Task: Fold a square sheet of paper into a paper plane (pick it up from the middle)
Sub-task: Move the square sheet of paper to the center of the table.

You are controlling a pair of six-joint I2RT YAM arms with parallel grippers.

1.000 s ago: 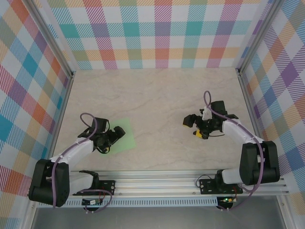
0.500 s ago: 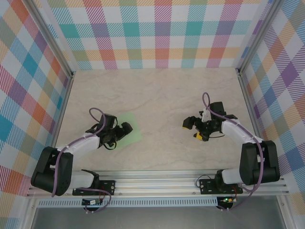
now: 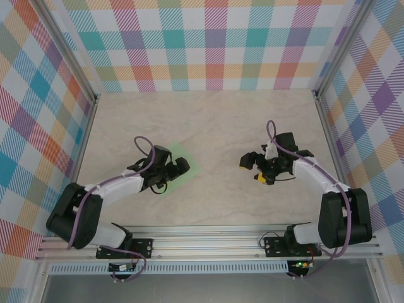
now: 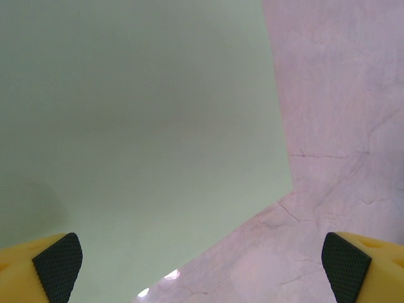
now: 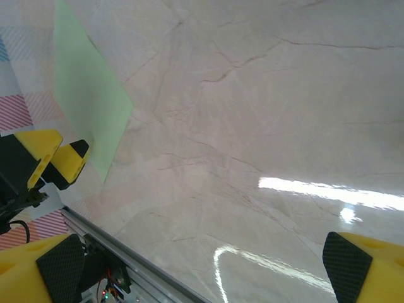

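Here, a pale marbled table (image 3: 208,126) is enclosed on three sides by checked walls (image 3: 214,44). A metal rail (image 3: 208,243) runs along its near edge and carries both arm bases. The green sheet (image 3: 192,167) lies flat on the left half of the table, and most of it is covered from above by the left gripper (image 3: 178,169). From the left wrist the sheet (image 4: 139,126) spreads across the left and centre of the view, with one corner pointing towards bare table (image 4: 341,95). The left gripper (image 4: 201,268) is spread wide with nothing between its jaws. One black pad (image 4: 58,259) hangs over the paper and the other over stone, though contact with the paper cannot be judged at this close range. The right gripper (image 3: 252,169) sits well apart, over bare table on the right. It too is spread wide and holds nothing (image 5: 202,265). Its camera sees the sheet (image 5: 88,120) at a slant in the upper left.
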